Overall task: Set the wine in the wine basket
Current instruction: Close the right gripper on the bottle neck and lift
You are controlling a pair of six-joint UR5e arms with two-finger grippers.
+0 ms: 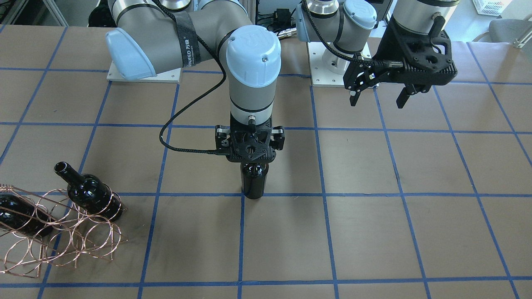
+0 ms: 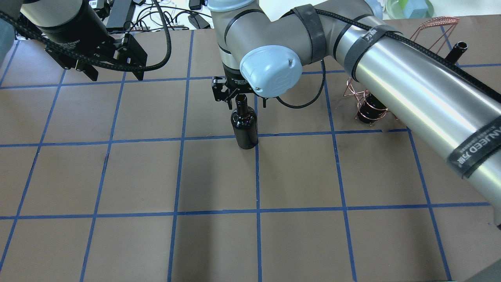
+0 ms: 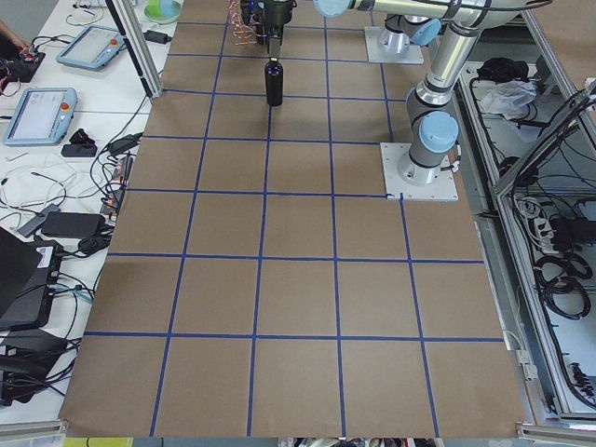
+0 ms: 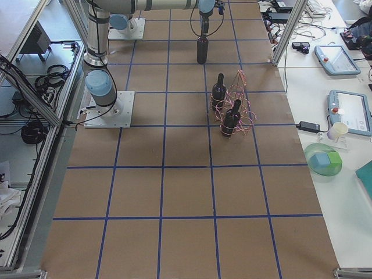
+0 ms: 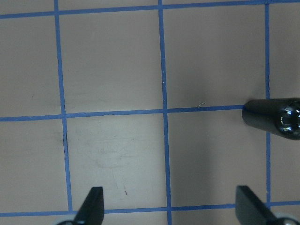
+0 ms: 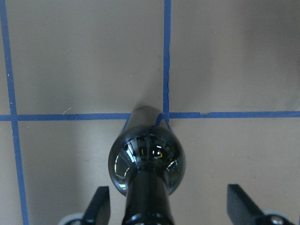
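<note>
A near-black wine bottle [image 1: 254, 182] stands upright on a blue tape line at the table's middle; it also shows in the overhead view [image 2: 245, 124]. My right gripper [image 2: 240, 100] hangs straight down over its neck. In the right wrist view the right gripper [image 6: 171, 206] is open, with one finger on each side of the neck [image 6: 147, 201], neither touching. My left gripper [image 1: 378, 97] is open and empty, raised near its base. The copper wire wine basket [image 1: 83, 238] stands at my right and holds two other look-alike bottles [image 1: 89, 193].
The left wrist view shows the upright bottle [image 5: 276, 118] from above at its right edge. My right arm's long forearm [image 2: 411, 90] spans the table's right side and hides most of the basket [image 2: 366, 105] in the overhead view. Mounting plates [image 1: 143, 74] lie at the rear.
</note>
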